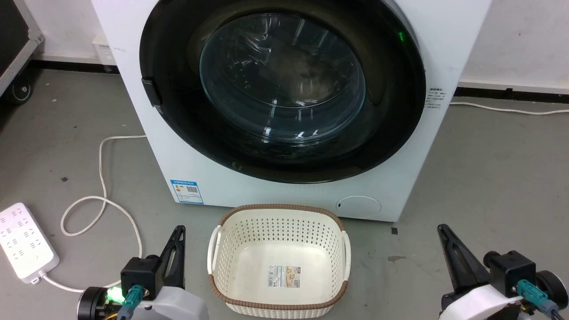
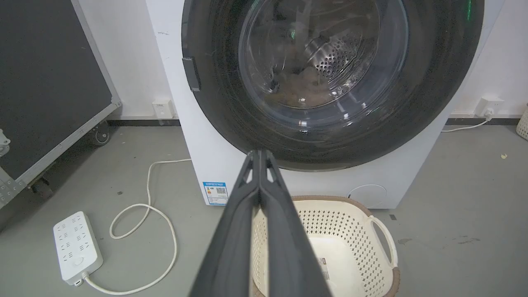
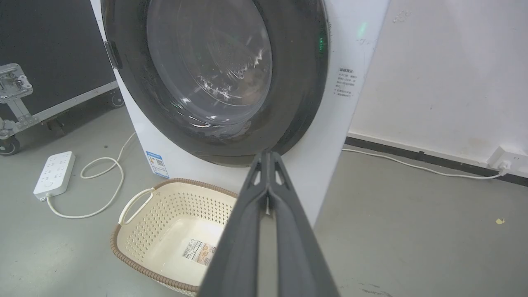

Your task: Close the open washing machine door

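1. The washing machine door point(image 1: 282, 89) sits flat against the front of the white washing machine point(image 1: 146, 146). No gap shows around its black rim, and its small latch tab point(image 1: 151, 92) lies on the robot's left.
2. Through the glass bowl, the left wrist view shows the perforated steel drum point(image 2: 334, 53).
3. The left hand point(image 1: 178, 233) is low at the left, fingers pressed together and holding nothing, well apart from the door.
4. The right hand point(image 1: 442, 232) is low at the right, likewise pinched together and empty.
5. A cream perforated basket point(image 1: 280, 213) with a brown rim stands on the floor between the hands, just before the machine.
6. A white power strip point(image 1: 24, 242) and its looped cable point(image 1: 102, 178) lie on the floor to the left.
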Robot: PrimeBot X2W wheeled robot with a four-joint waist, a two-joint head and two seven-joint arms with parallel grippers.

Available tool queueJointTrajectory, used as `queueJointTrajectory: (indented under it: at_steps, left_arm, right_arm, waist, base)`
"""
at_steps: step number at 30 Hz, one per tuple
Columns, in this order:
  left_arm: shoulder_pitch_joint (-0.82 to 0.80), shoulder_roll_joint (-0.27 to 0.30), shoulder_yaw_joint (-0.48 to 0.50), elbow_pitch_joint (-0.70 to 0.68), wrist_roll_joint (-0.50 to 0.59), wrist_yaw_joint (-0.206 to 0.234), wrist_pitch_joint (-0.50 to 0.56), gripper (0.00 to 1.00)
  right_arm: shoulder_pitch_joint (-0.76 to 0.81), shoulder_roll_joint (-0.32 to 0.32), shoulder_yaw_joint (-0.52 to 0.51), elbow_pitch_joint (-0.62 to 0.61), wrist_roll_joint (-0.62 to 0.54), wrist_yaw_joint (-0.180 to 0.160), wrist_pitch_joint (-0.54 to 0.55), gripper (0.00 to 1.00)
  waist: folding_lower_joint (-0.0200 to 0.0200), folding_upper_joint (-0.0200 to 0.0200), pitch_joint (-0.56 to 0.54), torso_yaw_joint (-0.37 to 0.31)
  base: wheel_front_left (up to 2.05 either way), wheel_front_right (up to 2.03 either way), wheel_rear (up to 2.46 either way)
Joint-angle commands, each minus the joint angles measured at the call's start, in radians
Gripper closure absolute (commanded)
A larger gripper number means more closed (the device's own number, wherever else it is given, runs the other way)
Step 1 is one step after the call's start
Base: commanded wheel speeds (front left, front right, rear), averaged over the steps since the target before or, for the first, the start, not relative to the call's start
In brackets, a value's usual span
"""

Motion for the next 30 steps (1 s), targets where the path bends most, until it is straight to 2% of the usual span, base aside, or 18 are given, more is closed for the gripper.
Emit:
queueJointTrajectory:
  at_steps: [1, 30]
  left_arm:
    - [-0.011, -0.001, 0.004, -0.006, 0.011, 0.005, 0.006, 1.0]
    - [-0.016, -0.006, 0.031, -0.031, 0.026, 0.02, 0.069, 1.0]
  right_arm:
    - [-0.017, 0.006, 0.002, -0.008, -0.004, -0.001, 0.008, 1.0]
    - [-0.026, 0.01, 0.013, -0.019, -0.017, -0.001, 0.07, 1.0]
  waist:
    - [0.0, 0.0, 0.0, 0.0]
    - [0.0, 0.0, -0.006, 0.003]
  base:
    - [0.0, 0.0, 0.0]
    - [0.0, 0.0, 0.0]
